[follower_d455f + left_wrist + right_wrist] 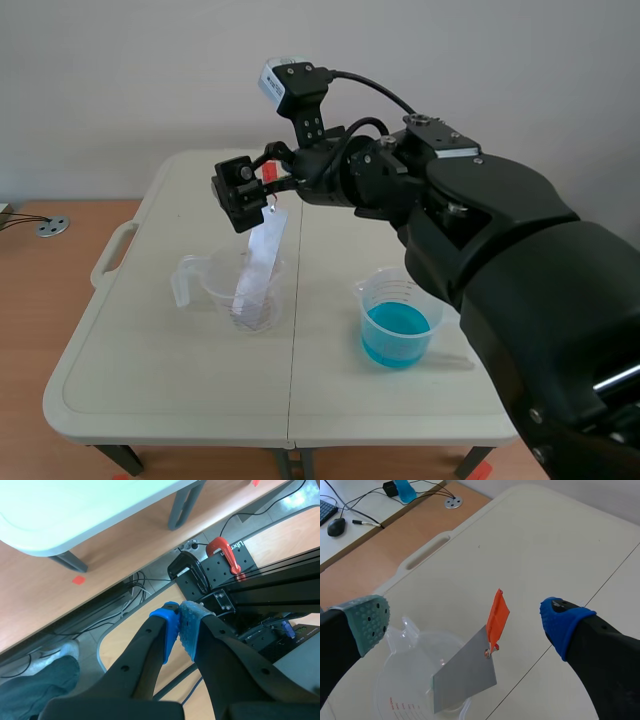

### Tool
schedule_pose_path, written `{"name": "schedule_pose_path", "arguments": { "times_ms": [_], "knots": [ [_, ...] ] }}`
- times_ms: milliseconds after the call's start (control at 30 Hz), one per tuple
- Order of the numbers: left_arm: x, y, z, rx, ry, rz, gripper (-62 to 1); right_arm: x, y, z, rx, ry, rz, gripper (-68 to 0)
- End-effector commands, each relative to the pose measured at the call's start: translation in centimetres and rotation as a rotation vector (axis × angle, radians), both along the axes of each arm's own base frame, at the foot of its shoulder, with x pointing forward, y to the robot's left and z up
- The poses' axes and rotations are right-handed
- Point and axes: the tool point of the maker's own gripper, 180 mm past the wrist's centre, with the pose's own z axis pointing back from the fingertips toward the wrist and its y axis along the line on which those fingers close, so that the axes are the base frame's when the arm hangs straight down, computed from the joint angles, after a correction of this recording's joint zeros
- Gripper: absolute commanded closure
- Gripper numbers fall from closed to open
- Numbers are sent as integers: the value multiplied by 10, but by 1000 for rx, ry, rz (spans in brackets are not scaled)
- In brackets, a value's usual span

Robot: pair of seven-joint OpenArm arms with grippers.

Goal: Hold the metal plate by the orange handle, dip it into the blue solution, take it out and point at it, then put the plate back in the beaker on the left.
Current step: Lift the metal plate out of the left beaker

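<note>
One metal plate [258, 268], that's the star here, and it's standing tilted inside the clear beaker on the left [208, 283]. Its lower end is down in the cup and its upper end leans out over the rim. That lean is handy: it lifts the orange handle [497, 614] clear of the beaker wall, so there's something to pinch.

Now look at the right arm [470, 220]. It stretches across past the middle of the counter [160, 360], and the right jaws are spread wide. The grey-green pad [367, 622] is on one side of the handle and the blue pad [565, 625] on the other, neither touching it. From the wrist view the orange tab sits between them and a little ahead, so I'd call this the line-up for the grasp, not yet the grasp itself. Closing on the tab rather than the bare metal should keep the pads out of the liquid.

Well apart on the other side, the second beaker [398, 288] holds the blue solution [396, 332] in its lower part. As far as I can judge, the dip is not yet done.

Left jaws? They're off the counter's edge, pads [167, 630] pressed together on nothing, pointing down toward the frame and a red clamp [225, 552]. My guess is they're parked out of the way.
</note>
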Motion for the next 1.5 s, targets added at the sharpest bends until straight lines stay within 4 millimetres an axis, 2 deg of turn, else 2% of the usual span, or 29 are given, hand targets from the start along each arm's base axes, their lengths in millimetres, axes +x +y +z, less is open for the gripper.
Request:
{"name": "schedule_pose_path", "arguments": {
  "times_ms": [0,133,267,333,500,633,833,1033,1233,1467],
  "knots": [
    [3,-3,3,-16,-11,4,-28,10,5,29,47,-60,3,-490],
    [3,-3,3,-16,-11,4,-28,9,6,29,65,-45,2,-341],
    [3,-3,3,-16,-11,4,-28,8,6,27,73,-21,3,-225],
    [3,-3,3,-16,-11,4,-28,6,7,24,70,5,5,-194],
    [3,-3,3,-16,-11,4,-28,6,5,17,87,50,-11,-176],
    [2,-3,3,-15,-10,4,-28,5,5,14,80,58,-11,-8],
    [2,-3,2,-14,-9,3,-28,6,3,14,80,55,-13,-11],
    [2,-3,2,-14,-9,3,-28,-7,14,20,100,32,89,-11],
    [2,-3,2,-14,-9,3,-28,-8,15,19,99,35,97,-11],
    [2,-3,3,-14,-9,3,-28,-25,26,25,112,13,218,-11]
  ]
}}
